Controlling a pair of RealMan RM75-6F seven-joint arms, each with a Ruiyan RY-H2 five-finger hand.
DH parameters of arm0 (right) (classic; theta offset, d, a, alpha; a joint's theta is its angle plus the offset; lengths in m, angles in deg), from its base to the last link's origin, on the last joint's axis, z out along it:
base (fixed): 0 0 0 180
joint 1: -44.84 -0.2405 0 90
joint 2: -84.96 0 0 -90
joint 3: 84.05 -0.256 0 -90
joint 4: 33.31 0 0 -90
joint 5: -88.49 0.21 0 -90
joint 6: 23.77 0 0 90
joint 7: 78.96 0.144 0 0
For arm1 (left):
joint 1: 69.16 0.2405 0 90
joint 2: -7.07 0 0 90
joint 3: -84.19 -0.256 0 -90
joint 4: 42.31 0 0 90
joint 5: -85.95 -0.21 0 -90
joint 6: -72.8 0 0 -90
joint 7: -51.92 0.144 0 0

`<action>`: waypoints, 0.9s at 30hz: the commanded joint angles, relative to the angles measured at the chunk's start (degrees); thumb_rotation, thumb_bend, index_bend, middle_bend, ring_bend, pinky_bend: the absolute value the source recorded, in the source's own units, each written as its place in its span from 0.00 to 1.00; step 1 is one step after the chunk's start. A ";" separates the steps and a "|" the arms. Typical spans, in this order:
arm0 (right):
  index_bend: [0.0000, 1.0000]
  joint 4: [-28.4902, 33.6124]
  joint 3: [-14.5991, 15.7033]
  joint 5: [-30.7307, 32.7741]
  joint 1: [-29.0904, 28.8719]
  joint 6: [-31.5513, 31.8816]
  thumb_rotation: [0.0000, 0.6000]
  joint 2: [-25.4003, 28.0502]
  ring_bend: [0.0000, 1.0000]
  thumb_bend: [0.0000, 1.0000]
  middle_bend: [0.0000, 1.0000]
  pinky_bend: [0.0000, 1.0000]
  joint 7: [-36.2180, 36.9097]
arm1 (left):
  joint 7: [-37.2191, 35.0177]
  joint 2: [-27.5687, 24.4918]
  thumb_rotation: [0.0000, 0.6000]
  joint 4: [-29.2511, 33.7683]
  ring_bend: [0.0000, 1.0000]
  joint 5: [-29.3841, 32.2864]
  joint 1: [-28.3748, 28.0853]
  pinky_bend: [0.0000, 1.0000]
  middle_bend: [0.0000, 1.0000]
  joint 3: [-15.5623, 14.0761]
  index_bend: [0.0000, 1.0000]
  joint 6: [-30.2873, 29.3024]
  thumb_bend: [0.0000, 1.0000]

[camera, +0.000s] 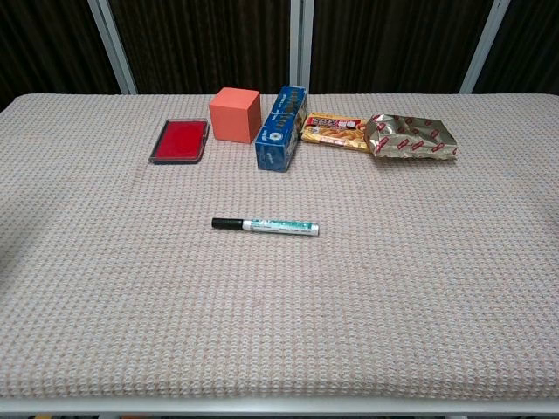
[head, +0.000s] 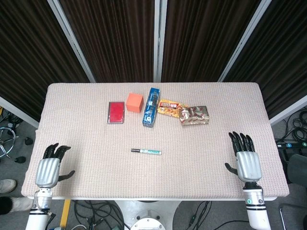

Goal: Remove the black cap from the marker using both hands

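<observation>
A: Start at the left. What is the left hand [head: 48, 170] doing?

B: It hovers near the left front corner of the beige woven-cloth table [head: 86, 191], holding nothing, its dark fingers [head: 56, 151] apart and slightly bent. It shows only in the head view.

A: And the slim white marker with green print [camera: 279, 227]?

B: It lies flat in the middle of the table, well apart from both hands, lengthwise left to right. Its black cap [camera: 226, 223] is on the left end, still seated on the barrel.

A: How will it handle?

B: I judge it light, stiff and smooth, likely to roll on the cloth if nudged. The cap is short, so the left hand should pinch it between thumb and fingertip, while the right takes the barrel mid-length and pulls straight along the axis.

A: What lies behind it?

B: A flat red rectangular case [camera: 179, 140], an orange cube [camera: 235, 114], a blue carton [camera: 280, 128], an orange snack packet [camera: 336, 131] and a crinkled foil wrapper [camera: 410, 138], in a row toward the far edge. None touch the marker.

A: Room to move?

B: Bare cloth surrounds the marker on all sides, so both hands can come in sideways.

A: And the right hand [head: 247, 160]?

B: Near the right front edge, empty, fingers [head: 241, 140] straight and spread.
</observation>
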 commanded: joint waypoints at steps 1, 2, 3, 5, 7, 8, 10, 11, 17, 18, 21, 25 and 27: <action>0.00 0.25 -0.13 0.25 -0.30 -0.47 1.00 0.11 0.00 0.00 0.07 0.00 0.13 | -0.11 -0.14 1.00 0.10 0.08 -0.03 -0.05 0.10 0.21 0.00 0.21 -0.05 0.06; 0.00 0.46 -0.20 0.30 -0.48 -0.70 1.00 0.31 0.00 0.00 0.07 0.00 0.15 | -0.19 -0.17 1.00 0.14 0.08 0.00 -0.09 0.10 0.21 0.03 0.21 -0.06 0.06; 0.00 0.62 -0.28 0.32 -0.61 -0.80 1.00 0.44 0.00 0.00 0.07 0.00 0.07 | -0.25 -0.18 1.00 0.18 0.08 0.06 -0.12 0.10 0.21 0.06 0.21 -0.05 0.06; 0.00 1.21 -0.49 0.30 -1.01 -1.10 1.00 0.72 0.00 0.00 0.07 0.00 -0.23 | -0.33 -0.15 1.00 0.30 0.08 0.04 -0.18 0.10 0.21 0.09 0.21 -0.12 0.06; 0.00 2.14 -0.75 0.09 -1.61 -1.44 1.00 0.89 0.00 0.00 0.07 0.00 -1.03 | -0.24 -0.13 1.00 0.42 0.08 -0.07 -0.31 0.10 0.21 0.08 0.21 -0.12 0.06; 0.00 2.64 -0.93 0.04 -1.97 -1.64 1.00 0.79 0.00 0.00 0.08 0.00 -1.68 | -0.16 -0.16 1.00 0.50 0.08 -0.09 -0.43 0.10 0.21 0.10 0.21 -0.02 0.06; 0.00 3.96 -1.28 0.09 -3.01 -2.63 1.00 0.47 0.00 0.00 0.11 0.00 -3.31 | 0.01 -0.25 1.00 0.71 0.08 -0.09 -0.71 0.10 0.21 0.23 0.21 0.20 0.06; 0.00 5.20 -1.58 0.44 -3.89 -3.66 1.00 0.18 0.00 0.00 0.12 0.00 -4.68 | 0.04 -0.31 1.00 0.99 0.08 -0.03 -0.90 0.10 0.21 0.38 0.21 0.33 0.06; 0.11 10.91 -5.25 5.11 -11.06 -10.62 1.00 -4.27 0.26 0.04 0.26 0.43 -15.33 | -0.39 -0.54 1.00 2.40 0.08 -0.34 -1.91 0.10 0.21 1.11 0.21 0.61 0.06; 0.13 11.26 -6.07 6.01 -12.48 -11.56 1.00 -5.40 0.33 0.06 0.28 0.51 -17.51 | -0.46 -0.54 1.00 2.48 0.08 -0.30 -2.05 0.10 0.21 1.26 0.21 0.65 0.06; 0.24 11.01 -8.73 9.62 -17.28 -13.92 1.00 -10.38 0.56 0.09 0.33 0.74 -24.20 | -0.75 -0.54 1.00 2.89 0.08 -0.09 -2.39 0.10 0.21 1.57 0.21 0.82 0.06; 0.38 9.06 -11.17 19.71 -23.02 -16.41 1.00 -17.35 0.73 0.16 0.40 0.91 -34.02 | -1.31 -0.85 1.00 3.27 0.08 -0.04 -2.70 0.10 0.21 1.57 0.21 1.13 0.06; 0.40 8.10 -11.83 26.03 -25.69 -16.04 1.00 -20.74 0.76 0.17 0.42 0.94 -39.88 | -1.96 -1.07 1.00 3.24 0.08 0.38 -2.86 0.10 0.21 1.58 0.21 1.65 0.06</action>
